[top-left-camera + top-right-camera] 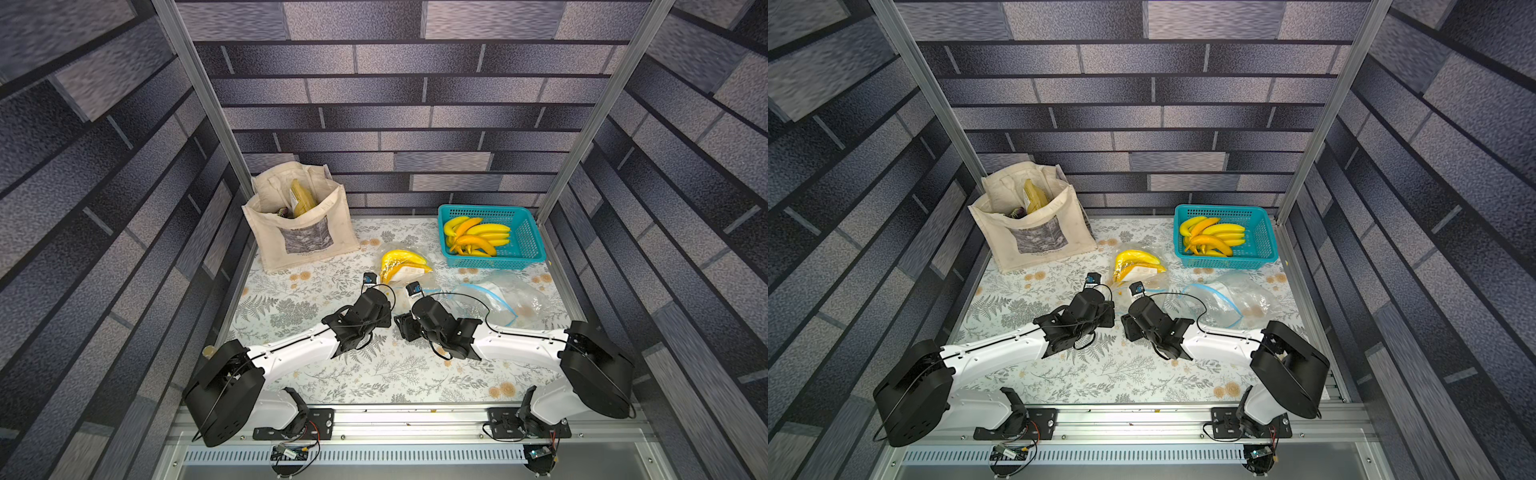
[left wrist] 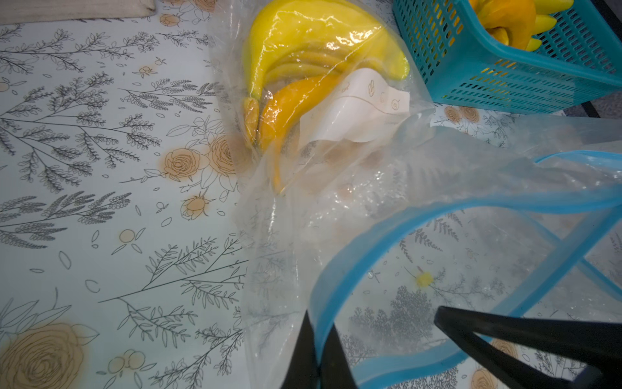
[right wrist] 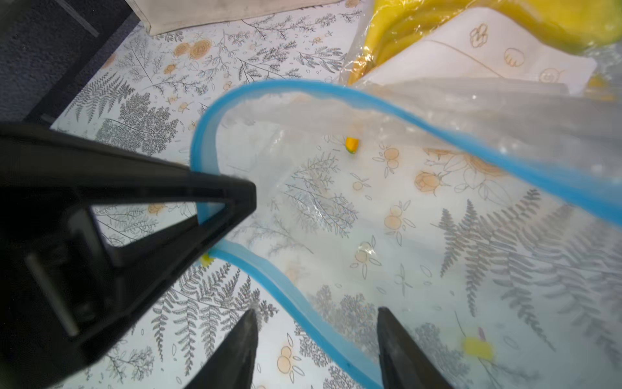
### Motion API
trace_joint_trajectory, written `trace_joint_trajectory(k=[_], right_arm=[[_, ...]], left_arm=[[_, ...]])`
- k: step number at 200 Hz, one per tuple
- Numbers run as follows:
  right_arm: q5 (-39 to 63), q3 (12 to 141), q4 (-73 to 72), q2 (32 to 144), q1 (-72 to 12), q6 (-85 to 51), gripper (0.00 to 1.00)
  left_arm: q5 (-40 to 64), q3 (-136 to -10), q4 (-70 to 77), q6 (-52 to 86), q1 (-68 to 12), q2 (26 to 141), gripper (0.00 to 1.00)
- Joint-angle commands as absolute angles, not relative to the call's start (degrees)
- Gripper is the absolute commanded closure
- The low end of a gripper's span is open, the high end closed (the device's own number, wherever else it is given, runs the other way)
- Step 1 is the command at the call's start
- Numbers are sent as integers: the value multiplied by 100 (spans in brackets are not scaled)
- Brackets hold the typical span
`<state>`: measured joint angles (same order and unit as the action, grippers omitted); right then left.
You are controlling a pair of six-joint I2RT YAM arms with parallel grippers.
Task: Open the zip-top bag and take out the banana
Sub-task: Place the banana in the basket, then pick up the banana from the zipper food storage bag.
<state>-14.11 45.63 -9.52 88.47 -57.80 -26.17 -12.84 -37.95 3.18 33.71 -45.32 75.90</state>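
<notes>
Left gripper [image 2: 318, 343] pinches the zip-top bag [image 2: 319, 219] by its rim; right gripper [image 3: 316, 313] gapes astride it.

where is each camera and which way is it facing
Top views: high over the near edge, looking down and back at the table, tote and basket; the left arm and right arm show.
Left wrist: low behind the left gripper, shut on the blue mouth of the bag, facing the bananas; a right finger intrudes.
Right wrist: behind the open right gripper, looking into that mouth; left gripper alongside.
Shared: both wrist views show the mouth and bananas.
</notes>
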Motion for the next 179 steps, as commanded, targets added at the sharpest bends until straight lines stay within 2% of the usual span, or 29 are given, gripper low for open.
trace_joint_trajectory(k=[1, 25, 63, 114, 179], right_arm=[[-1479, 4747, -1554, 8845, -5818, -2743, 41], [-1570, 4714, -1529, 8830, -5788, -2817, 39], [-1717, 5220, -1333, 9457, -5733, -2841, 38], [-1734, 5588, -1197, 10095, -5524, -2940, 41], [-1905, 6427, -1378, 11101, -5326, -3055, 40]], left_arm=[[-1480, -3773, 204, 3454, -4588, 7378, 100], [-1483, -3673, 269, 3441, -4580, 7313, 100], [-1452, -3584, 398, 3498, -4613, 7209, 100], [-1433, -3533, 526, 3608, -4676, 7160, 100], [-1424, -3420, 922, 3895, -4866, 7146, 100]])
